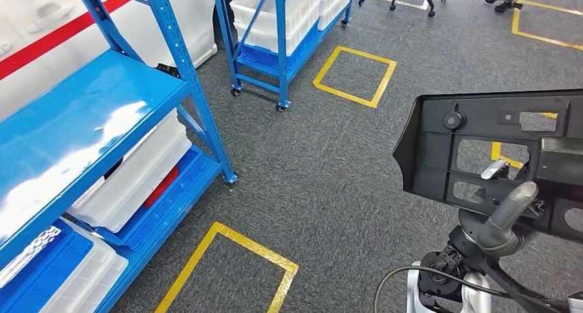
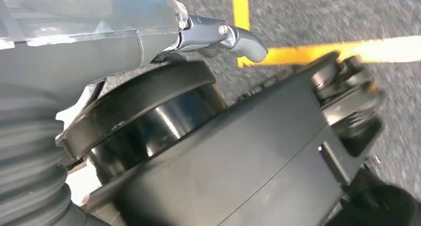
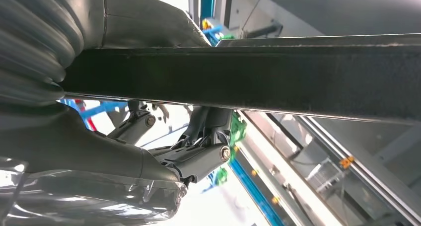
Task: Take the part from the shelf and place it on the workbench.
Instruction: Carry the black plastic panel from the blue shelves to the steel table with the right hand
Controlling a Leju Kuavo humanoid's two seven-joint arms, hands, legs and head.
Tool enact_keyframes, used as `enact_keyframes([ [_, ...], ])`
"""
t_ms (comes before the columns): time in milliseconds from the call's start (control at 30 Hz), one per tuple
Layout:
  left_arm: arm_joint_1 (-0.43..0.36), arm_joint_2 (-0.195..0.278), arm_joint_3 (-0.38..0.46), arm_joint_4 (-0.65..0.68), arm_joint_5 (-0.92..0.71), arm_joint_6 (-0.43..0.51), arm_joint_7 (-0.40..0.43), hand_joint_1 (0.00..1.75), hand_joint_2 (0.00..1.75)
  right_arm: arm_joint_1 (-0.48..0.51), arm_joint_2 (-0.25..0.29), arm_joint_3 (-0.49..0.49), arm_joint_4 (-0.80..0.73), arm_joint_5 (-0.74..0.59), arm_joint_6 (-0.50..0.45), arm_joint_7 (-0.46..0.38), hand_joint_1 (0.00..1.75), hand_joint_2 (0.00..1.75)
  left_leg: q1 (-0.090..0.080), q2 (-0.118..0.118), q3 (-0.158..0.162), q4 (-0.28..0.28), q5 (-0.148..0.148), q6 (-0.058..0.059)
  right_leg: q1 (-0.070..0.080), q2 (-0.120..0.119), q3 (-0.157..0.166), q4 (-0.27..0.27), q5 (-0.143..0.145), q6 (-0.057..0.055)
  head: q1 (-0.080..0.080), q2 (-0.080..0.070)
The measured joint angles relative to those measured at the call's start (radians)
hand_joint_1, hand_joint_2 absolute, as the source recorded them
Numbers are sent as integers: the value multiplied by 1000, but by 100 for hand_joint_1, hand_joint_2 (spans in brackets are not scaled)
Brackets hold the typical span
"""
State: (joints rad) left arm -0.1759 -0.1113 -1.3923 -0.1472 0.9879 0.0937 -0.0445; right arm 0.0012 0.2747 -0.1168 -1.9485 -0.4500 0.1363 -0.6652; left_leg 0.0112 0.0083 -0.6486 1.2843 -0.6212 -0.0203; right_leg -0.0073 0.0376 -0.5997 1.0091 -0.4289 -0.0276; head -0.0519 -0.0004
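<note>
Right robot hand (image 1: 512,213): closed on the black plastic panel (image 1: 474,148), held up over the grey carpet (image 1: 323,168) | left robot hand (image 2: 89,32): hanging, state cannot be told | blue shelf (image 1: 75,113): alongside | panel: judged stiff, light, broad, best gripped at cutout edges.

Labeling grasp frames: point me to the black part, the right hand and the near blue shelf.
black part (image 1: 440,148), head view, on its flat left panel.
right hand (image 1: 510,210), head view, on the grey thumb against the part.
blue shelf (image 1: 82,103), head view, on its bare top deck.
</note>
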Motion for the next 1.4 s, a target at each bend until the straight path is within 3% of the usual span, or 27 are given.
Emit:
enact_keyframes([
  [33, -1, 1, 0, 0, 9, 3, 2, 0, 175, 3, 0, -1, -2, 2, 0, 0, 175, 175, -1, -3, 1, -6, 18, 4, 3, 16, 1, 1, 0, 0, 0, 0],
  [67, -1, 2, 0, 0, 16, 6, 4, 0, 175, 5, 0, -1, -4, 3, 1, 0, 175, 175, -2, -10, 19, -52, 53, 11, 5, 32, 2, 3, 0, 0, 0, 0],
  [133, 1, 5, 1, 0, 25, 11, 6, 0, 175, 6, 0, -2, -10, 5, 3, 0, 175, 175, -3, -52, 76, -187, 125, 27, 8, 62, 2, 5, 1, 1, 0, 0],
  [167, 3, 8, 1, 1, 28, 12, 7, 0, 175, 7, 0, -2, -13, 5, 4, 0, 175, 175, -3, -74, 97, -238, 142, 32, 7, 76, 0, 7, 2, 4, 0, 0],
  [233, 3, 11, 2, 2, 30, 12, 7, 0, 175, 11, 0, -3, -16, 6, 7, 0, 175, 175, -6, -91, 111, -274, 145, 36, 0, 100, -9, 7, 8, 16, 0, 0],
  [300, 0, 11, 2, 2, 32, 14, 6, 0, 175, 17, 0, -4, -23, 7, 8, 0, 175, 175, -6, -67, 118, -290, 152, 39, -4, 112, -16, 5, 12, 30, 0, 0],
  [367, -4, 11, 4, 2, 36, 17, -1, 0, 175, 18, 0, -8, -36, 15, 10, 0, 175, 175, -2, -39, 127, -310, 164, 47, 2, 63, -37, 45, -14, 38, 0, 0],
  [433, -9, 11, 5, 2, 39, 17, -13, 0, 175, 20, 0, -14, -48, 28, 10, 0, 175, 175, -4, -9, 130, -318, 167, 53, 1, -4, -94, 161, -76, 46, 0, 0],
  [500, -17, 11, 5, 2, 37, 12, -24, 0, 175, 36, 0, -21, -65, 38, 0, 0, 175, 175, -6, 22, 129, -318, 165, 53, -7, -27, -148, 268, -113, 55, 0, 0],
  [533, -24, 11, 5, 2, 36, 8, -29, 0, 175, 48, 0, -24, -76, 41, -8, 0, 175, 175, -6, 37, 130, -317, 163, 52, -12, -32, -151, 275, -107, 59, 0, 0],
  [600, -38, 10, 5, 2, 34, 3, -35, 0, 175, 72, 1, -25, -100, 46, -20, 0, 175, 175, -6, 63, 133, -315, 158, 45, -18, -56, -93, 175, -51, 65, 0, 0],
  [633, -43, 11, 5, 2, 34, 1, -33, 0, 175, 81, 2, -25, -110, 50, -22, 0, 175, 175, -8, 74, 136, -312, 153, 40, -17, -86, -52, 103, -27, 63, 0, 0],
  [700, -46, 13, 5, 2, 32, -2, -24, 0, 175, 101, 9, -25, -125, 63, -21, 0, 175, 175, -13, 95, 142, -307, 141, 27, -12, -124, -1, 13, -7, 52, 0, 0],
  [733, -43, 15, 4, 2, 31, -4, -18, 0, 175, 112, 15, -25, -130, 69, -21, 0, 175, 175, -16, 106, 146, -306, 135, 20, -8, -125, 4, 4, -11, 43, 0, 0],
  [800, -36, 18, 3, 2, 23, -5, -9, 0, 175, 134, 28, -25, -134, 72, -28, 0, 175, 175, -13, 125, 156, -306, 126, 8, -7, -95, 4, 3, -10, 29, 0, 0],
  [867, -26, 20, -8, 2, 0, -10, 2, 0, 175, 145, 32, -21, -134, 57, -47, 0, 175, 175, -6, 85, 145, -266, 94, -2, -10, -68, 4, -1, -7, 16, 0, 0],
  [933, -12, 24, -29, 2, -25, -17, 13, 0, 175, 148, 33, -13, -130, 37, -65, 0, 175, 175, -2, 20, 92, -147, 29, -6, -10, -42, 3, -2, -5, 7, 0, 0],
  [1000, -7, 27, -45, 2, -34, -21, 18, 0, 175, 152, 33, -8, -124, 28, -72, 1, 175, 175, -2, -1, 29, -22, -16, -4, -5, -15, 3, -2, -5, 3, 0, 0],
  [1033, -7, 28, -50, 2, -35, -23, 19, 0, 175, 154, 33, -6, -122, 26, -74, 1, 175, 175, -2, -4, 16, 1, -12, -2, -2, 0, 4, -1, -5, 3, 0, 0],
  [1067, -9, 28, -54, 2, -36, -23, 20, 0, 175, 155, 33, -5, -119, 24, -75, 1, 175, 175, -2, -6, 22, -21, 14, 1, 0, 15, 5, -1, -5, 3, 0, 0],
  [1100, -7, 29, -59, 2, -38, -24, 21, 0, 175, 155, 33, -3, -117, 23, -76, 1, 175, 175, -2, -12, 44, -77, 55, 6, 1, 31, 7, 0, -6, 3, 0, 0],
  [1167, -2, 30, -68, 2, -40, -24, 23, 0, 175, 155, 33, 1, -115, 21, -76, 1, 175, 175, -1, -63, 98, -213, 123, 16, 0, 60, 5, 4, -5, 7, 0, 0],
  [1233, 1, 32, -72, 2, -41, -24, 23, 0, 175, 156, 33, 3, -113, 21, -76, 1, 175, 175, -2, -103, 121, -278, 139, 21, -5, 85, -5, 6, -1, 18, 0, 0],
  [1300, -2, 32, -74, 2, -42, -24, 23, 0, 175, 159, 33, 4, -112, 20, -76, 1, 175, 175, -3, -89, 125, -290, 140, 27, -9, 104, -13, 4, 4, 33, 0, 0],
  [1333, -4, 31, -75, 2, -45, -25, 24, 0, 175, 161, 33, 4, -112, 20, -76, 1, 175, 175, -2, -77, 129, -297, 144, 32, -8, 93, -16, 9, 2, 38, 0, 0],
  [1400, -4, 29, -81, 2, -49, -21, 27, 0, 175, 162, 32, 4, -111, 20, -76, 3, 175, 175, 0, -48, 137, -312, 152, 45, -4, 33, -41, 62, -32, 46, 0, 0],
])
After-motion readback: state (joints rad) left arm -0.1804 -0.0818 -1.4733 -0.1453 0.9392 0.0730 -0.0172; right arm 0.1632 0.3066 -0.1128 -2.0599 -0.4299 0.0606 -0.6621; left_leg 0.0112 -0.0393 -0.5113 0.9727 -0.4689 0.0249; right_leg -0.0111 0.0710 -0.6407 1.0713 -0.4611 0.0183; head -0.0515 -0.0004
